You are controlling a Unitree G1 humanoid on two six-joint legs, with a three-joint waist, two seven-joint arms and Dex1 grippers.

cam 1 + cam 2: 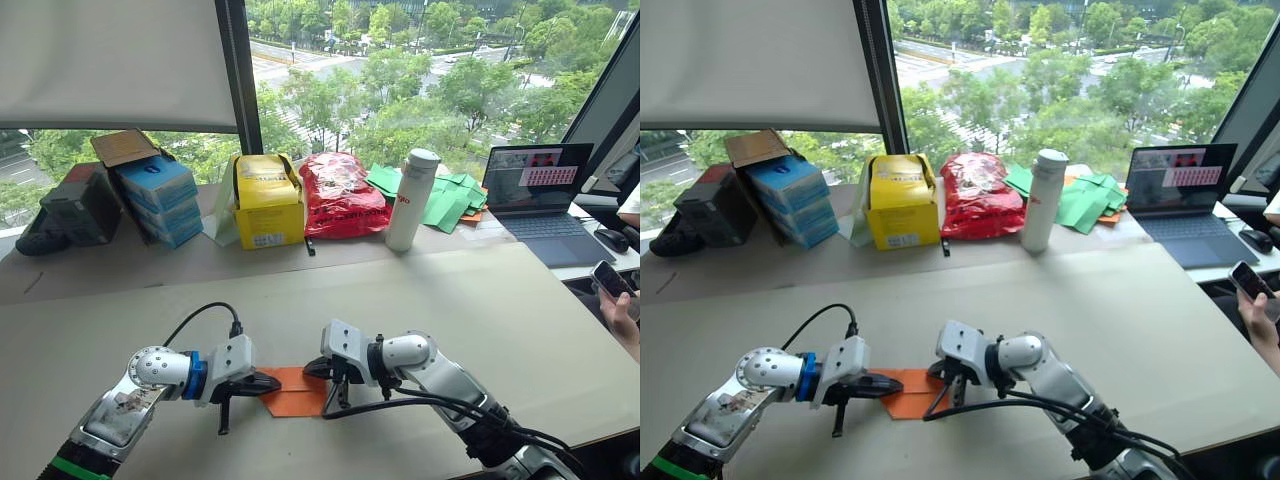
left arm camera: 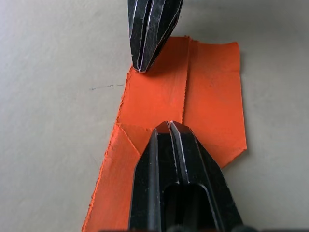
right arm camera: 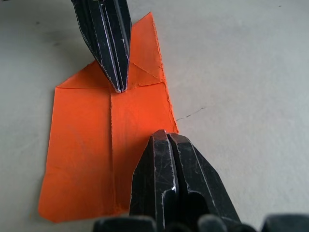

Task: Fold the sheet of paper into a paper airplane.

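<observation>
Hardly any writing can be made out from here. The white bottle [image 1: 411, 199] by the desk's far edge carries small red lettering down its side, too small to read. The yellow box [image 1: 267, 203] has a pale printed label low on its front, and the laptop [image 1: 536, 190] screen shows a pink panel; neither is legible.
</observation>
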